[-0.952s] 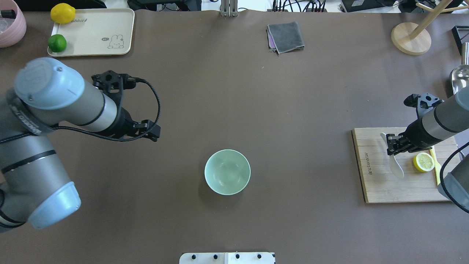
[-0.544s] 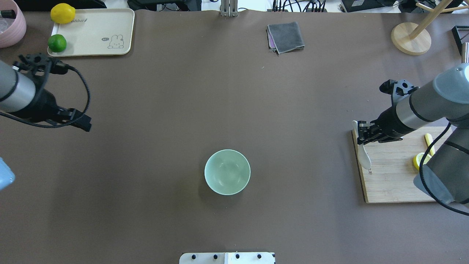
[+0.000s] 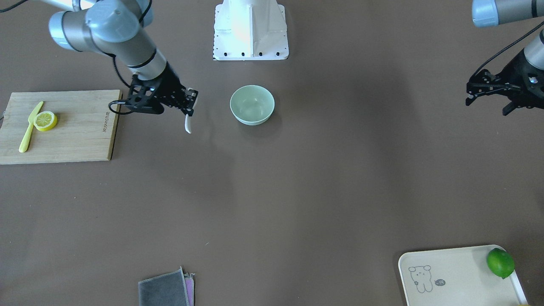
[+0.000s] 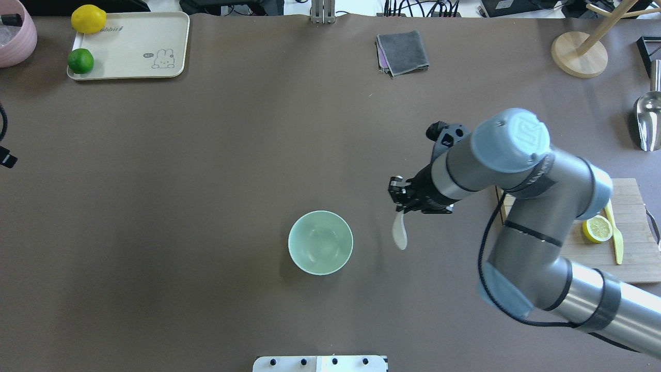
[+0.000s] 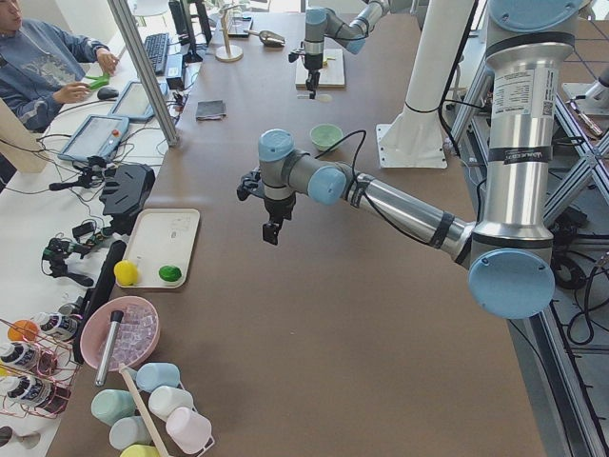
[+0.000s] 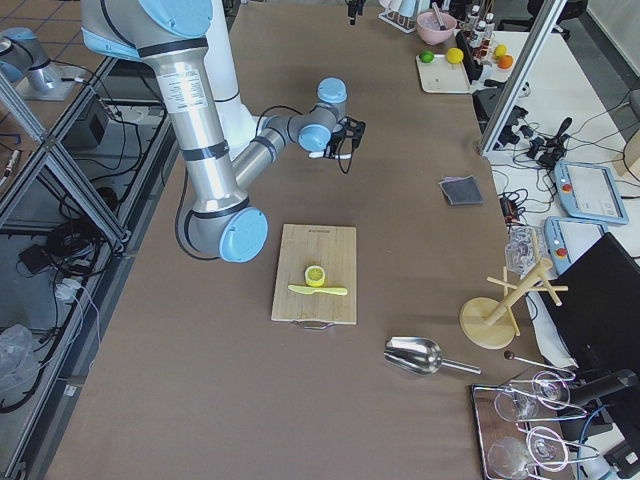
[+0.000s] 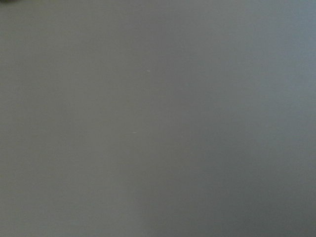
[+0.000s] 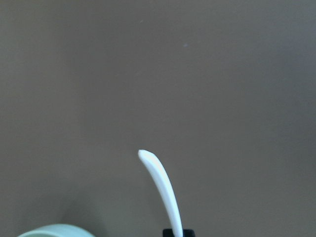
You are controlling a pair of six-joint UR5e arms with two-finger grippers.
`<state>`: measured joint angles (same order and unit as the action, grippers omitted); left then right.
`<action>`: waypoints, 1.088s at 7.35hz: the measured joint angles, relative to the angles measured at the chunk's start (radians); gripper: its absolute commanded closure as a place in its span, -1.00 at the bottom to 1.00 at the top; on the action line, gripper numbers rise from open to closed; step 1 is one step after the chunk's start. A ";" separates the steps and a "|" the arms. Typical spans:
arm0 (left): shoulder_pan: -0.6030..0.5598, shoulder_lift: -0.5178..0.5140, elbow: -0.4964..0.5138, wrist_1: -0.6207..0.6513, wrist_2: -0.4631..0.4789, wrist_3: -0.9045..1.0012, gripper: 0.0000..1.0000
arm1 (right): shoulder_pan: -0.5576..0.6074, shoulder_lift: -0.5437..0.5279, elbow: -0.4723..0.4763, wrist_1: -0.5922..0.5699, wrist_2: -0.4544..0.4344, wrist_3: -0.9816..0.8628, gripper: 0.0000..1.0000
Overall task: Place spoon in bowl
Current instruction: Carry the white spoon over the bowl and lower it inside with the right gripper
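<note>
My right gripper [image 4: 402,202] is shut on the small white spoon [image 4: 399,233] and holds it off the table, scoop hanging down. The spoon is to the right of the pale mint-green bowl [image 4: 320,242] in the overhead view and apart from it. In the front view the spoon [image 3: 187,123] hangs to the left of the bowl [image 3: 252,104]. The right wrist view shows the spoon [image 8: 162,190] edge-on and a sliver of the bowl's rim [image 8: 52,230] at the bottom left. My left gripper [image 3: 510,106] hovers at the far table side, empty and seemingly open.
A wooden cutting board [image 4: 619,263] at the right holds a lemon half [image 4: 597,228] and a yellow knife [image 4: 617,243]. A tray [image 4: 134,46] with a lime and a lemon is at the back left. A grey cloth [image 4: 403,51], a wooden stand [image 4: 578,54] and a metal scoop [image 4: 648,116] lie along the back.
My right gripper has carried the spoon off the cutting board and leftward, close to the bowl. My left arm has pulled back to the left, almost out of the overhead view.
</note>
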<state>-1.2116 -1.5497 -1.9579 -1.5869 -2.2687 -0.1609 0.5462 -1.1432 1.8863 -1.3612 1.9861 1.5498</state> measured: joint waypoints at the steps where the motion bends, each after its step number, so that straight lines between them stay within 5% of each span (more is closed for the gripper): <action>1: -0.022 0.005 0.018 0.000 -0.008 0.024 -0.97 | -0.062 0.080 -0.008 -0.062 -0.057 0.046 1.00; 4: -0.037 0.009 0.027 0.001 -0.014 0.030 -0.97 | -0.164 0.198 -0.074 -0.106 -0.191 0.124 1.00; 8: -0.038 0.017 0.026 0.001 -0.040 0.029 -0.97 | -0.170 0.223 -0.112 -0.101 -0.233 0.170 1.00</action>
<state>-1.2501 -1.5327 -1.9317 -1.5858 -2.3087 -0.1323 0.3765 -0.9205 1.7748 -1.4624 1.7531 1.7196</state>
